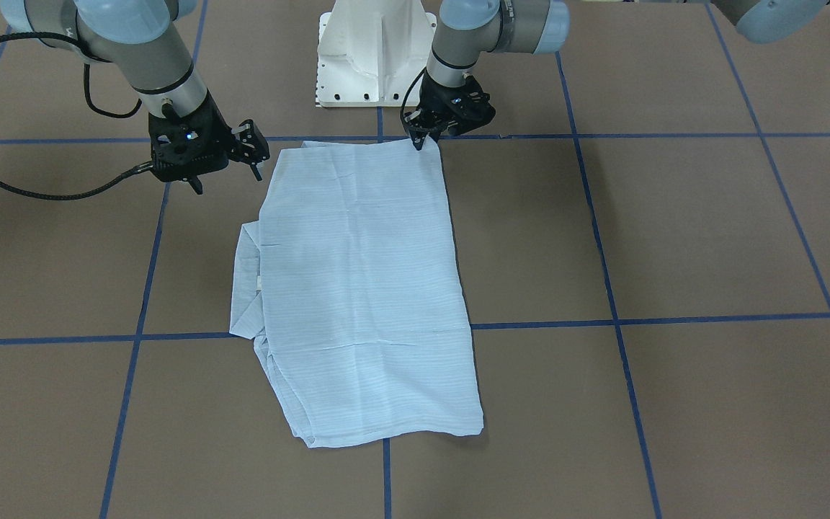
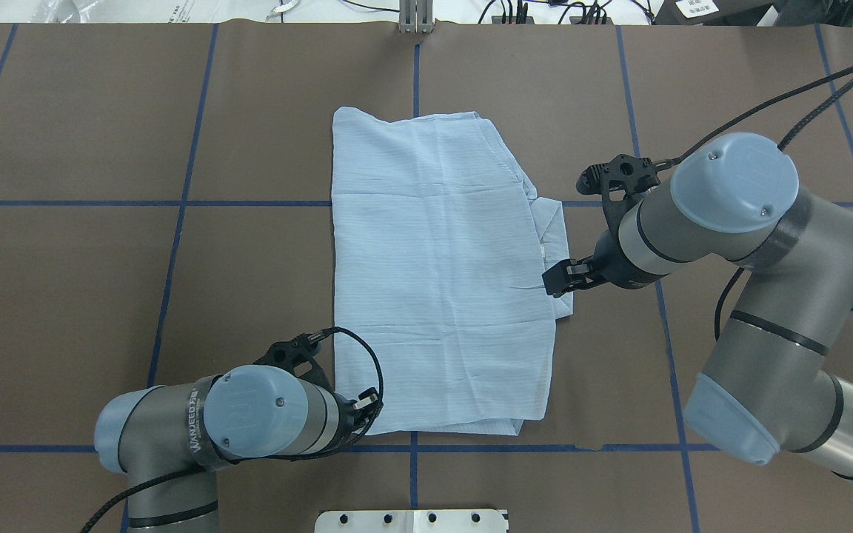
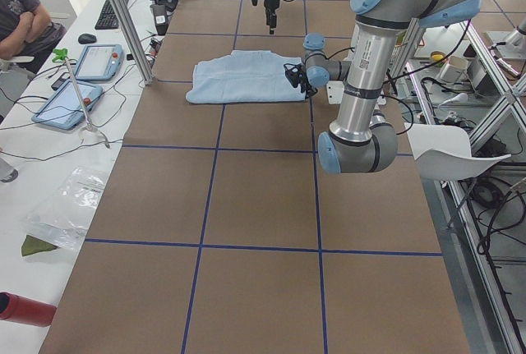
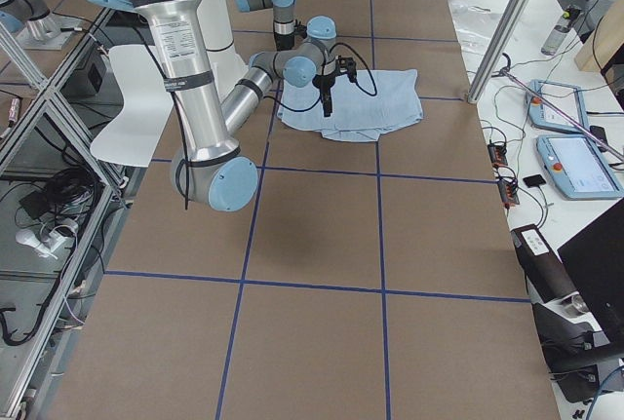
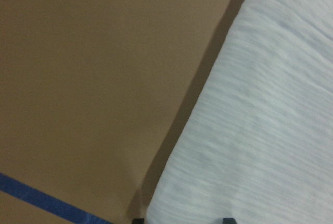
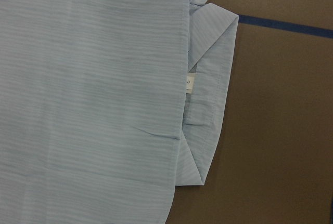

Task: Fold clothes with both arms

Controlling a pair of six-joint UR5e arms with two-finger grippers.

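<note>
- Two black fingers of the left gripper (image 1: 421,143) stand slightly apart in its wrist view, poking in at the bottom edge with the edge of the cloth between them and no grip on it.
- In the front-facing view this gripper sits upper centre, its tips down at the top right corner of the shirt (image 1: 364,288).
- Right gripper (image 1: 229,184), at the upper left of the front-facing view, has its fingers spread wide and holds nothing; it is just beside the shirt's top left corner.
- From overhead, the right gripper's fingers show right of centre, by the shirt's right edge where the collar (image 6: 213,78) pokes out.
- Shirt lies flat mid-frame on the brown worktop (image 1: 674,231), folded into a long rectangle with the plain striped side up.
- A small white label (image 6: 188,84) peeks from under the folded edge beside the collar in the right wrist view.
- Blue tape lines (image 1: 674,318) cross the worktop, one passing under the shirt.
- White pedestal base (image 1: 375,58) stands at top centre, behind the shirt.
</note>
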